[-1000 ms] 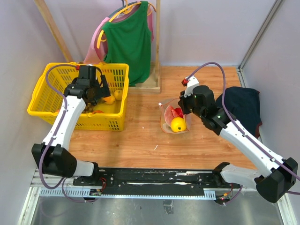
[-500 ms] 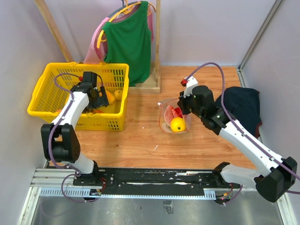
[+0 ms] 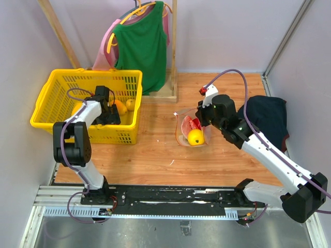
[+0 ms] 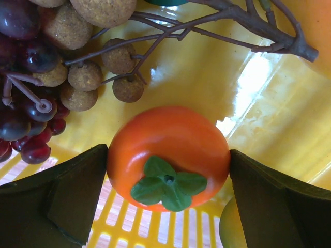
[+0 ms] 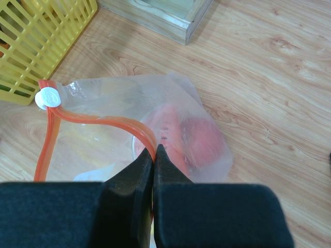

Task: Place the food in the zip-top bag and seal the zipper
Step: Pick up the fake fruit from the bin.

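left wrist, left gripper (image 4: pixel 166 199) spread around orange toy fruit (image 4: pixel 168 147)

Yellow basket (image 3: pixel 121 134), orange zipper (image 5: pixel 98 120), seemingly reddish food (image 5: pixel 191 139)

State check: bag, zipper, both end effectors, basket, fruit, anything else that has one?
zip-top bag: mouth open, food inside.
zipper: unsealed, slider at one end.
right end effector: shut on zipper.
left end effector: open, straddling orange fruit.
orange fruit: lying in yellow basket, not gripped.
yellow basket: upright, more pieces inside.
green shirt: hanging on hanger.
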